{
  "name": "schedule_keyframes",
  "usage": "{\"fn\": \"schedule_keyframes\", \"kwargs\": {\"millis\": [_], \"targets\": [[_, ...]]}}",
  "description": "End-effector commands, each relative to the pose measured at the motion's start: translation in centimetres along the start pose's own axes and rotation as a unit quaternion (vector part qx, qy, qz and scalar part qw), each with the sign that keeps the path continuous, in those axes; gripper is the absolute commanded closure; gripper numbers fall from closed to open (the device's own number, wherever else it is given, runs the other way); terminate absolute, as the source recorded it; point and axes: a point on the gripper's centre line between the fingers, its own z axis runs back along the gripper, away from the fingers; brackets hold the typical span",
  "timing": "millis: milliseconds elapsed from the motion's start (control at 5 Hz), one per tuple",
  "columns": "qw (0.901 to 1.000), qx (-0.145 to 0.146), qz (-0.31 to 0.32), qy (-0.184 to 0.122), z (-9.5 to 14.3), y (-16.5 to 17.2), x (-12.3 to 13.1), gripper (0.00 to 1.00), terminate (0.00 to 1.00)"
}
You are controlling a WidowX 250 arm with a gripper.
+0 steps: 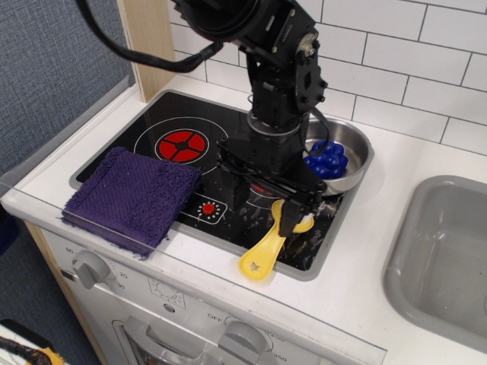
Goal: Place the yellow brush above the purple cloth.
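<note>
The yellow brush (263, 253) lies at the front right edge of the black cooktop, its rounded handle end pointing at the front of the counter. Its bristle head is mostly hidden under my gripper. My black gripper (265, 210) is down over the head end of the brush, its jaws spread. One finger (289, 219) rests against the brush neck; the other stands to its left over the cooktop. The purple cloth (133, 194) lies flat on the front left corner of the cooktop, well apart from the brush.
A steel pan (352, 156) holding a blue berry-like toy (326, 160) sits just behind the gripper at the cooktop's back right edge. A grey sink (447, 251) is at the right. The back left red burner (181, 142) is uncovered. White tiled wall behind.
</note>
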Motion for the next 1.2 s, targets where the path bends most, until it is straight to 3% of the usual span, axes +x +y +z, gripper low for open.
{"fn": "schedule_keyframes", "kwargs": {"millis": [0,200,800,1000], "targets": [[0.9997,-0.001,-0.011,-0.021,0.9,-1.7,0.3,0.0,0.0],[0.9997,0.001,-0.007,-0.023,1.1,-1.6,0.2,0.0,0.0],[0.9997,0.014,-0.001,0.021,-1.7,-0.3,0.9,0.0,0.0],[0.9994,0.008,-0.004,0.034,-2.2,-0.2,0.6,1.0,0.0]]}}
